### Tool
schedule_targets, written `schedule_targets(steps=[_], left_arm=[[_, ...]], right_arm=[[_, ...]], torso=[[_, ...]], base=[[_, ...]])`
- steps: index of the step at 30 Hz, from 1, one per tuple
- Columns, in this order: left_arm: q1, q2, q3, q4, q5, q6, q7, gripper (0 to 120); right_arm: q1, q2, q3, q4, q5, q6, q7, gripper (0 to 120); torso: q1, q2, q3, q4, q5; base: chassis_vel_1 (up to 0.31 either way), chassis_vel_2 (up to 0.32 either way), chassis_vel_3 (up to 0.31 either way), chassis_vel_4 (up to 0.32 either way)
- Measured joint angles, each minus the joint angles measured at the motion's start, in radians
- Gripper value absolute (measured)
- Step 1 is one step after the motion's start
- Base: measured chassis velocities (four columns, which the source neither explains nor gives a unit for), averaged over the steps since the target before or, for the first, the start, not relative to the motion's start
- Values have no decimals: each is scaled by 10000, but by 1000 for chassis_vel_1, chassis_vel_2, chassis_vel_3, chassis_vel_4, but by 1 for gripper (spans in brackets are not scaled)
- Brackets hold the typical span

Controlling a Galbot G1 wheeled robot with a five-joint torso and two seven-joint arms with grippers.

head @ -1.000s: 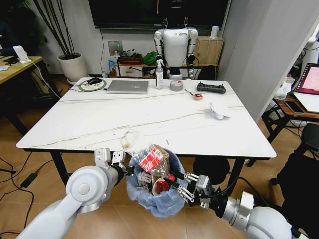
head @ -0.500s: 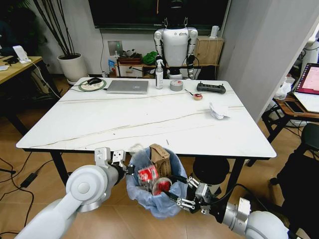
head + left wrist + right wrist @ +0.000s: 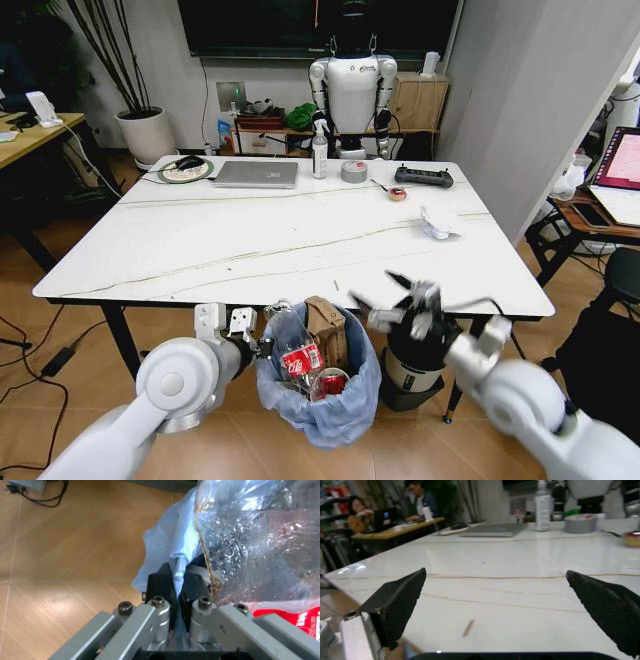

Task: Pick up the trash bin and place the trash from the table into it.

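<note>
The trash bin [image 3: 322, 400], lined with a crinkled light-blue bag, hangs just below the table's [image 3: 200, 250] near edge. My left gripper [image 3: 262, 346] is shut on its rim. In the left wrist view the black fingers [image 3: 162, 587] pinch the blue bag [image 3: 160, 547] over the rim. Trash lies inside the bin: brown cardboard [image 3: 325, 325], a red wrapper [image 3: 302, 359] and clear plastic [image 3: 255, 536]. My right gripper [image 3: 380, 291] is open and empty above the table's near edge, its pads [image 3: 400, 600] spread wide. Crumpled white paper [image 3: 438, 222] lies at the table's right.
A small brown stick [image 3: 468, 627] lies on the table near the right gripper. A laptop [image 3: 257, 174], spray bottle [image 3: 320, 150], tape roll [image 3: 354, 171] and black controller [image 3: 423, 177] line the far edge. A black-and-white cylinder [image 3: 412, 368] stands under the table's right side.
My right gripper has left the bin, moving from beside its rim to above the table's near edge, open and empty. The trash is still in the bin.
</note>
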Motion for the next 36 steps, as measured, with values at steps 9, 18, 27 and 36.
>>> schedule_targets(steps=[9, 18, 27, 36], left_arm=[[-105, -94, 305, 93, 87, 4, 344, 0], [-138, -8, 453, 108, 231, 5, 675, 0], [-113, 45, 422, -7, 245, 5, 689, 0], [14, 7, 302, -83, 248, 3, 678, 0]], right_arm=[[2817, 185, -405, -2219, 810, -1432, 1680, 100], [4918, 364, -1277, -4439, 1105, -2371, 1823, 99], [6271, 1074, -2564, -6357, 1071, -2696, 1836, 99], [6658, 1398, -2787, -8063, 823, -2514, 1832, 79]], torso=[[0, 0, 0, 0, -1], [0, 0, 0, -3, -2], [-1, 0, 0, 4, -3], [-2, 0, -1, -3, -1]], base=[[0, 0, 0, 0], [0, 0, 0, 0], [0, 0, 0, 0], [0, 0, 0, 0]])
